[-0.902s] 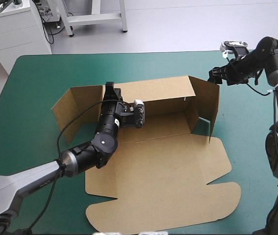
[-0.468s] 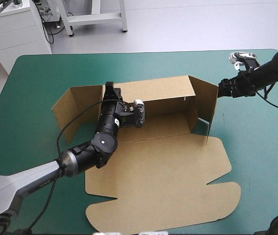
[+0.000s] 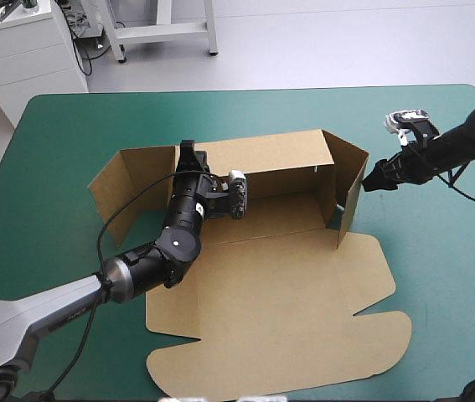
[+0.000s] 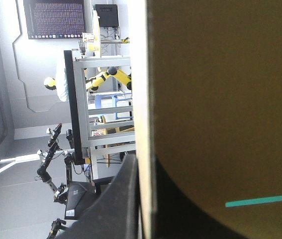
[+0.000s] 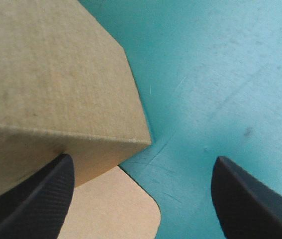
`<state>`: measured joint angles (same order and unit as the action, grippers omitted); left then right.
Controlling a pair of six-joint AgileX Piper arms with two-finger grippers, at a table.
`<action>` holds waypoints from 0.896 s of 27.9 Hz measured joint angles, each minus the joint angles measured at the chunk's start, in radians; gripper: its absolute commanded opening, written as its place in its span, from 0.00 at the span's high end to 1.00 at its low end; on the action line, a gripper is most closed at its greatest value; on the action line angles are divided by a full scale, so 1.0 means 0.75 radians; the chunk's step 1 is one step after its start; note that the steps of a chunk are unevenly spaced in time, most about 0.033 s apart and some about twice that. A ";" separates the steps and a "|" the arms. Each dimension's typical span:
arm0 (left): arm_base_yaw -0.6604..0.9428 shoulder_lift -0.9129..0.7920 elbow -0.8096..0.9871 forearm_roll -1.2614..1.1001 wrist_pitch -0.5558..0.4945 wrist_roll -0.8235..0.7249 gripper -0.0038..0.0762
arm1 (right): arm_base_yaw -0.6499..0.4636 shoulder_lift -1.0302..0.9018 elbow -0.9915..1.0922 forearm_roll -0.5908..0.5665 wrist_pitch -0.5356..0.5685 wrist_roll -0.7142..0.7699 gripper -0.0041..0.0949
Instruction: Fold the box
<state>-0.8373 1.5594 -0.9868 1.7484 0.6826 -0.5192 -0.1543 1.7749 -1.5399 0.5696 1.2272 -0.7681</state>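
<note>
The box (image 3: 279,285) sits on the teal-green surface (image 3: 61,142), its back wall (image 3: 279,155) pinched in the left gripper (image 3: 188,153), while the right gripper (image 3: 371,180), spread open, has swung down beside the right side flap (image 3: 352,188), which now angles further inward than just before, seemingly nearer to tucking.

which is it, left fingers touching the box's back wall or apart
Touching. The left wrist view shows the box wall's edge pinched between the left fingers.

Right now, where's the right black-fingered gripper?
In the high view the right gripper hovers open beside the brown cardboard box's raised right wall, over the teal-green table cover.
</note>
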 measured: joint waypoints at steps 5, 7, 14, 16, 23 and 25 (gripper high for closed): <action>0.000 0.000 0.000 0.000 -0.001 0.000 0.99 | 0.003 -0.008 0.027 0.078 0.001 -0.112 0.25; 0.000 0.000 0.000 0.000 -0.001 0.000 0.99 | 0.017 -0.008 0.040 0.081 0.000 -0.146 0.25; 0.000 0.000 0.000 0.000 -0.001 0.000 0.99 | 0.093 -0.010 0.085 0.163 0.001 -0.258 0.25; 0.000 0.000 0.000 0.000 -0.001 0.000 0.99 | 0.112 -0.010 0.092 0.187 0.000 -0.270 0.25; 0.000 0.000 0.000 0.000 -0.003 0.000 0.99 | 0.144 -0.014 0.094 0.246 -0.002 -0.290 0.25; 0.000 0.000 0.000 0.000 -0.003 0.000 0.99 | 0.166 -0.027 0.094 0.246 -0.007 -0.288 0.25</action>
<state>-0.8373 1.5594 -0.9868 1.7484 0.6807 -0.5192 -0.0296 1.7548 -1.4690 0.7542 1.2218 -0.9844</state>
